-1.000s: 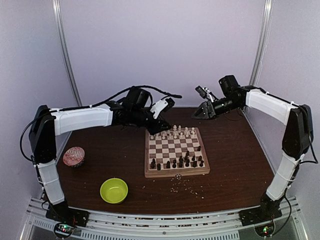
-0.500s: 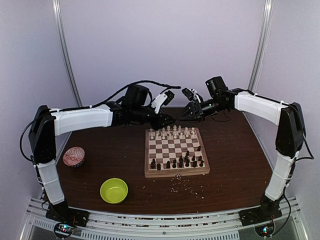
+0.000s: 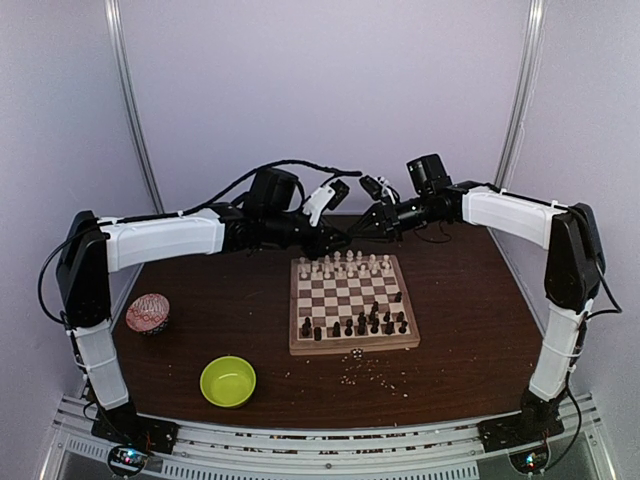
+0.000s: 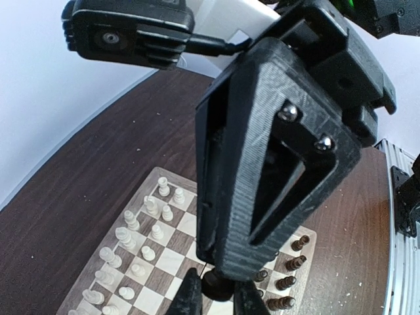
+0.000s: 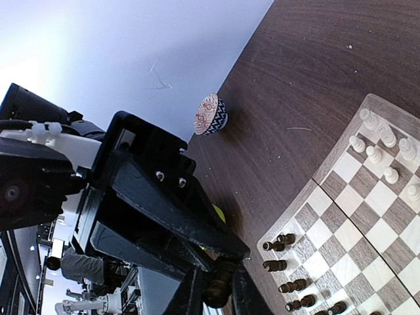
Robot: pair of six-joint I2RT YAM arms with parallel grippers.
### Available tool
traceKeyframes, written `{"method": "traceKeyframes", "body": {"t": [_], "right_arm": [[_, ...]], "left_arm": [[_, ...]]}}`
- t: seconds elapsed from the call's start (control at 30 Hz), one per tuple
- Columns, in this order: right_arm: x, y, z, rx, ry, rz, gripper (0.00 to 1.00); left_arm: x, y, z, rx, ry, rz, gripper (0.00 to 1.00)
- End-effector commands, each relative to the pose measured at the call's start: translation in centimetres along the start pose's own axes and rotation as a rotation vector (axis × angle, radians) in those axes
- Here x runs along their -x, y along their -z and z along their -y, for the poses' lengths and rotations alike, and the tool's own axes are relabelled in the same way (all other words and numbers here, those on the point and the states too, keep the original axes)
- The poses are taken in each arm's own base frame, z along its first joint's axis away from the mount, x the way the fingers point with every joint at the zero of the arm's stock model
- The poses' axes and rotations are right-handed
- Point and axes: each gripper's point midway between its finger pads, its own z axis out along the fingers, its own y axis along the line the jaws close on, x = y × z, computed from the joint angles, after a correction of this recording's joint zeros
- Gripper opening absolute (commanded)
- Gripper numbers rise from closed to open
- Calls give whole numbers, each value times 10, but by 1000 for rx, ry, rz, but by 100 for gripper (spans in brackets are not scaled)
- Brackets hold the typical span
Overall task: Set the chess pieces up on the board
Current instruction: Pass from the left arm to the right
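The board [image 3: 352,346] lies mid-table, with cream chess pieces [image 3: 345,266] along its far rows and dark ones [image 3: 360,325] along its near rows. Above the far edge my two grippers meet tip to tip. My left gripper [image 3: 338,238] is shut on a dark chess piece [image 4: 220,286], which sits between its fingertips [image 4: 189,296]. My right gripper [image 3: 364,229] comes from the opposite side, and its fingers [image 5: 191,294] are closed on the same dark piece [image 5: 217,289]. Below them the board [image 4: 169,261] [image 5: 380,197] shows in both wrist views.
A lime-green bowl [image 3: 228,381] sits near the front left. A small patterned bowl [image 3: 148,313] stands at the left edge, also seen in the right wrist view [image 5: 210,114]. Pale crumbs [image 3: 365,372] lie scattered in front of the board.
My right gripper has swung left to meet the left gripper and has closed from wide open onto the dark piece. The left gripper shifted slightly right and stayed shut.
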Motion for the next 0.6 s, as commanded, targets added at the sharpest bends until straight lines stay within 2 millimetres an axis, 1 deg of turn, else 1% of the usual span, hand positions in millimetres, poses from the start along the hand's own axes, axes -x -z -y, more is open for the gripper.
{"method": "traceKeyframes", "body": {"t": [0.0, 0.1, 0.13, 0.23, 0.3, 0.37, 0.43, 0.57], "right_arm": [[6, -4, -5, 38, 23, 16, 16], [7, -3, -3, 32, 25, 20, 13], [7, -3, -3, 25, 29, 23, 12], [3, -1, 4, -30, 47, 4, 12], [1, 2, 11, -96, 96, -21, 11], [0, 6, 15, -166, 182, -49, 11], [-5, 8, 20, -241, 243, -84, 11], [-14, 2, 27, -385, 391, -154, 10]], "left_arm": [[26, 9, 12, -26, -36, 82, 10], [26, 9, 12, -27, -38, 80, 13], [26, 9, 12, -25, -40, 80, 15], [27, 14, 9, 5, -43, 80, 29], [26, 22, 1, 50, -44, 71, 35], [24, 35, -8, 87, -32, 61, 39], [21, 52, -18, 127, -13, 57, 41], [10, 88, -44, 256, 28, 52, 46]]}}
